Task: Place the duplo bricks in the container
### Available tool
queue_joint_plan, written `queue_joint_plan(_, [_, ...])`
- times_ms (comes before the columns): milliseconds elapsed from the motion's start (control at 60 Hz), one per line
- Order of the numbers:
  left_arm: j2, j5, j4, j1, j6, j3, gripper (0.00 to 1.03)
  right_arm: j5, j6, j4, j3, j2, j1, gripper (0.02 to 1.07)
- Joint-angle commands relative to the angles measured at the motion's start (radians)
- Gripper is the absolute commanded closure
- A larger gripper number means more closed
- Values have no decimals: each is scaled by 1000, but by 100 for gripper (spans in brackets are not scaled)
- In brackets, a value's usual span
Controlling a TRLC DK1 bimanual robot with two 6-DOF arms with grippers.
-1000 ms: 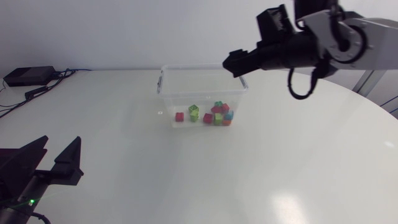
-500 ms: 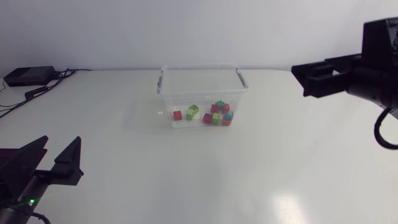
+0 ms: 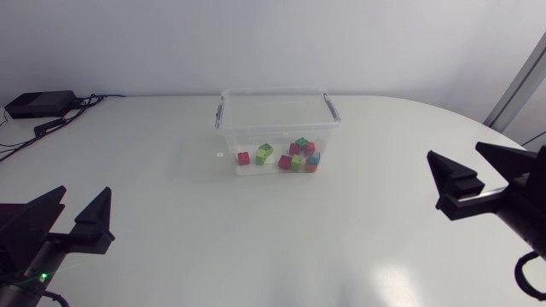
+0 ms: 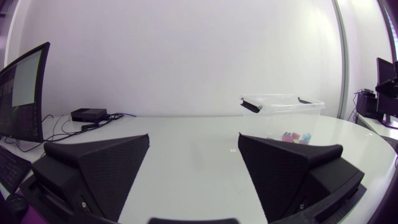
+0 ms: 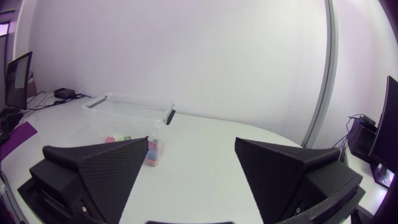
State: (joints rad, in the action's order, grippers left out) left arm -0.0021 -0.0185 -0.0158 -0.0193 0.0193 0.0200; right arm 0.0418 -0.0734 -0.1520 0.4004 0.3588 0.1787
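Swung the right gripper [image 3: 455,153] away from the container [image 3: 277,128] down to the head view's right edge, fingers spread and empty; keeps the left gripper [image 3: 84,193] spread at lower left. Shows the duplo bricks [image 3: 294,157] whole inside the container, upper centre, only from overhead; hides some behind a finger from the right wrist. Leaves bare table [image 3: 256,247] open between both grippers and the container's walls.

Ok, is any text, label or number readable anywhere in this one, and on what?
None can be read. The container and the duplo bricks show no print. A tiny mark on the table beside the container is too small to read.
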Motion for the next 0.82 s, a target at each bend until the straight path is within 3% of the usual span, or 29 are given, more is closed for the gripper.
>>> queue_joint_plan(0, [-7,1,17,5,-17,-19,4,-3,29,25,-62,-44,-23,7])
queue_joint_plan(667, [2,19,16,19,-19,-20,4,-42,73,152,-400,-359,-179,7])
queue_joint_plan(800, [2,19,16,19,-19,-20,4,-42,73,152,-400,-359,-179,7])
